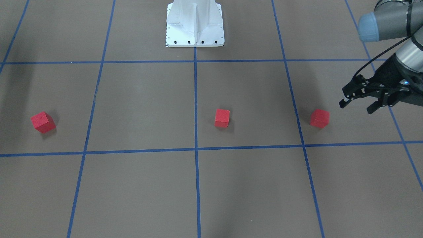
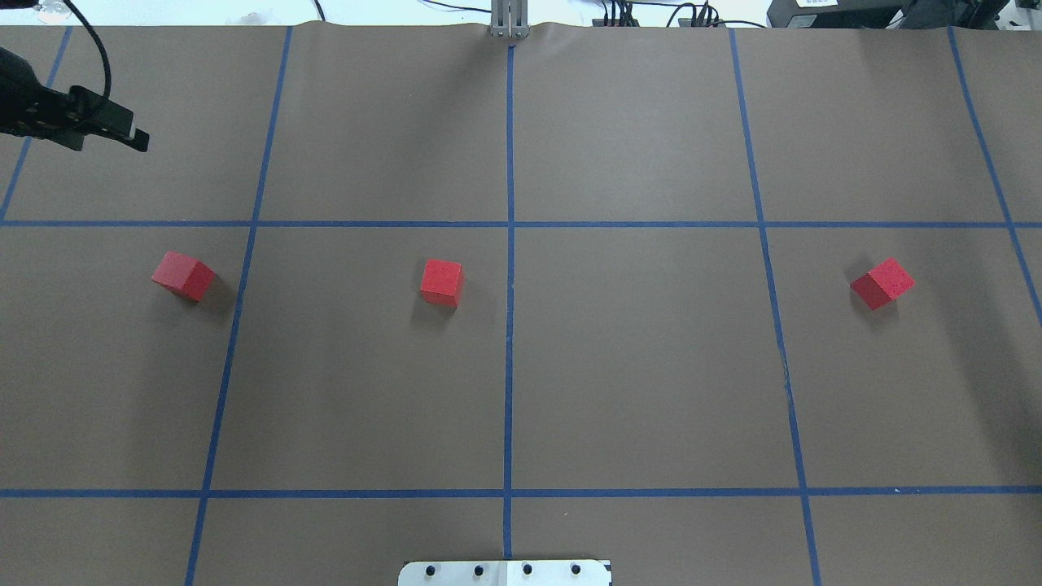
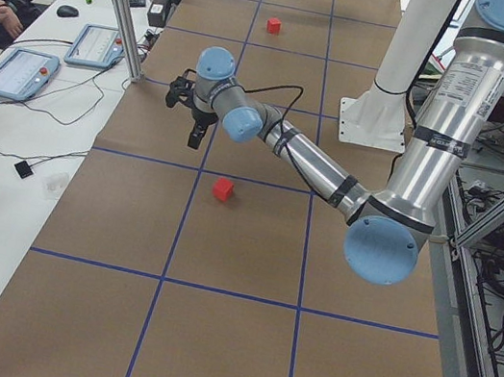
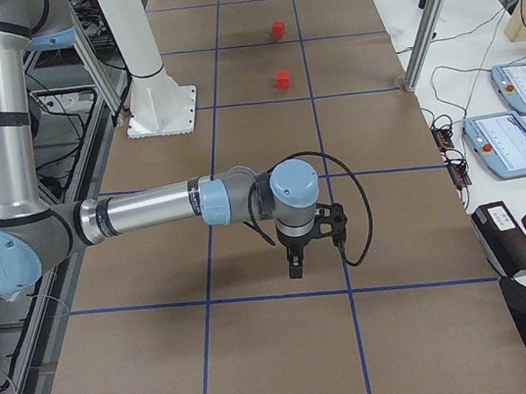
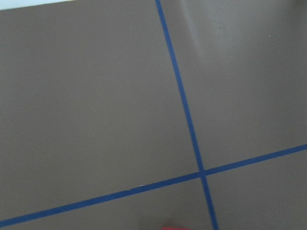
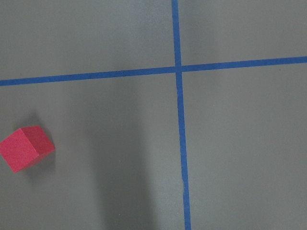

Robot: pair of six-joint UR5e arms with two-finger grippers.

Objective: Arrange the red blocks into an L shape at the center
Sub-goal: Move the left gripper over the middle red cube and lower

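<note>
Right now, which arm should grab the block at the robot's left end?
The left arm. Its open fingers hang high above that block's end of the table; the right arm is far away at the other end.

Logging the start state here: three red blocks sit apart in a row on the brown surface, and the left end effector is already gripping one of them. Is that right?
No. The left end effector holds nothing: the exterior front-facing view shows it open and empty, apart from the nearest red block. The middle block and far block also lie untouched, apart in a row.
</note>
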